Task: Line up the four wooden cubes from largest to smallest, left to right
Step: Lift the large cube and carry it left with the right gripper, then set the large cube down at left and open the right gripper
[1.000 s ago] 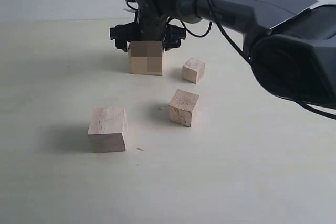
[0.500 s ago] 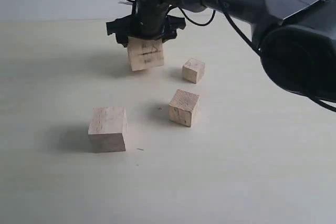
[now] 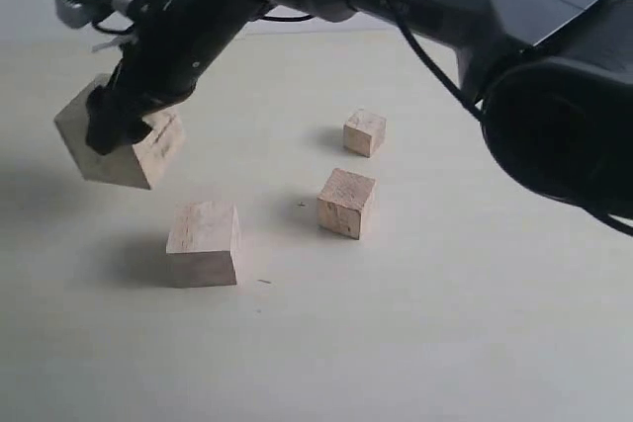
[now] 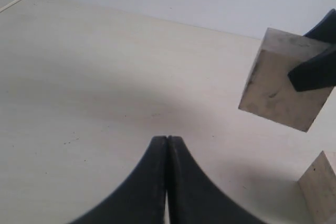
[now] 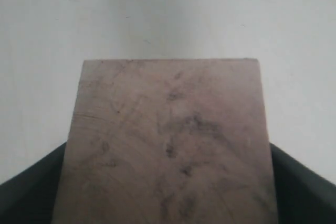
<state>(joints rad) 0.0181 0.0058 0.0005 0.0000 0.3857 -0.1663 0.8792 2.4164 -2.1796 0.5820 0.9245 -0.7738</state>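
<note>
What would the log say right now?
right gripper: holds largest cube above table | left gripper: shut, empty | other cubes: on table

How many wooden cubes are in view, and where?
4. The largest cube hangs in the right gripper at far left, off the table; a second sits near it; a third mid-table; the smallest behind that. None appear hidden.

Largest cube (image 3: 134, 167) pale wood with dark smudges, airborne at far left, tilted corner-down, second-largest cube (image 3: 203, 242) flat, nearer front, just right of it, third cube (image 3: 346, 203) mid-scene, slightly turned, smallest cube (image 3: 364, 131) behind that, all apart
</note>
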